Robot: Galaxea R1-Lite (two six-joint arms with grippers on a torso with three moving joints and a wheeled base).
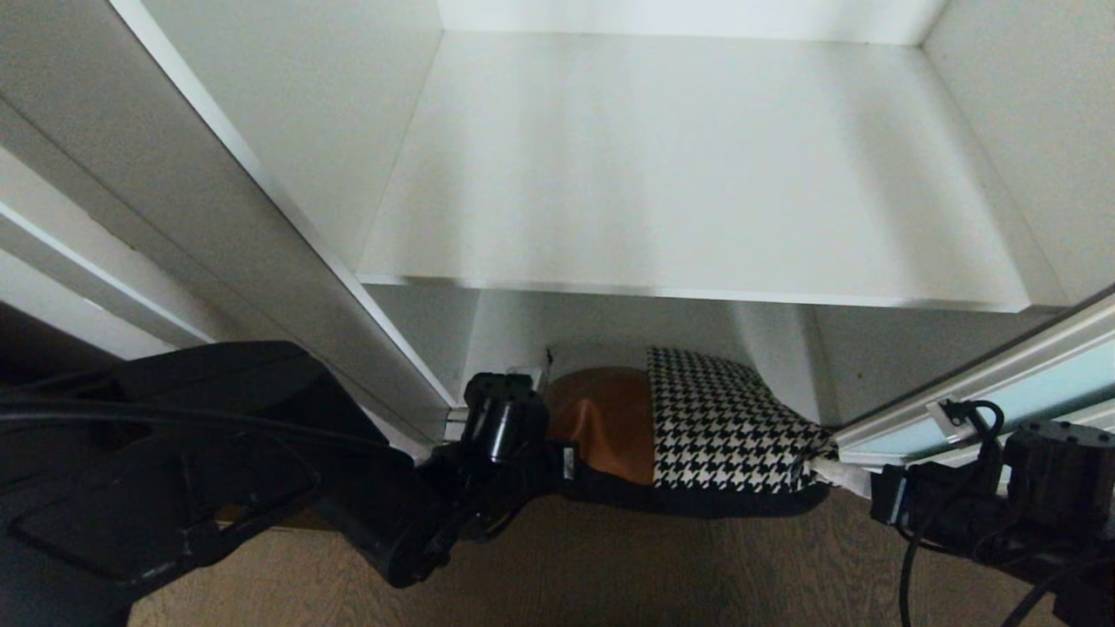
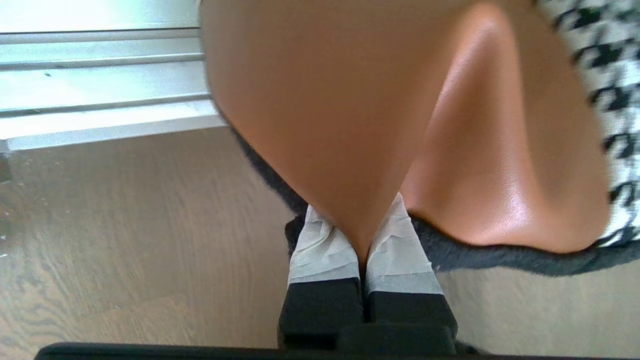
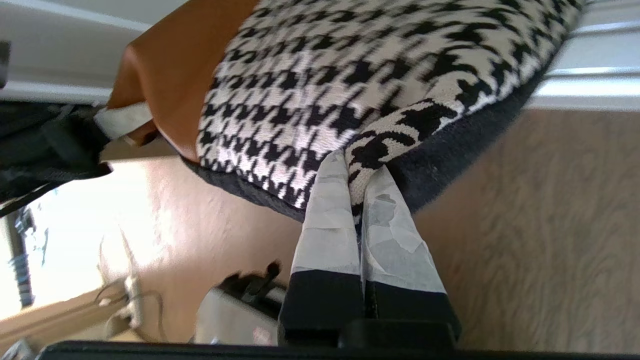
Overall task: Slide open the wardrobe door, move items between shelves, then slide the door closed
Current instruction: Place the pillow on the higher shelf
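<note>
The patchwork cushion (image 1: 697, 427) hangs between my two grippers, low in front of the wardrobe's lower compartment, just below the front edge of the white shelf (image 1: 697, 174). My left gripper (image 1: 568, 461) is shut on the brown leather corner (image 2: 350, 100), its taped fingers (image 2: 320, 250) pinching a fold. On the other side my right gripper (image 1: 841, 475) is shut on the houndstooth corner (image 3: 325, 75), taped fingers (image 3: 330, 220) clamped on the edge. The cushion's black underside faces the floor. The sliding wardrobe door (image 1: 1045, 383), aqua glass in a silver frame, stands at the right.
The wardrobe's white side panel (image 1: 287, 218) runs along the left. The silver door track (image 2: 100, 75) runs along the wardrobe's base behind the cushion. A pale device with cables (image 3: 235, 310) sits on the floor behind the right arm.
</note>
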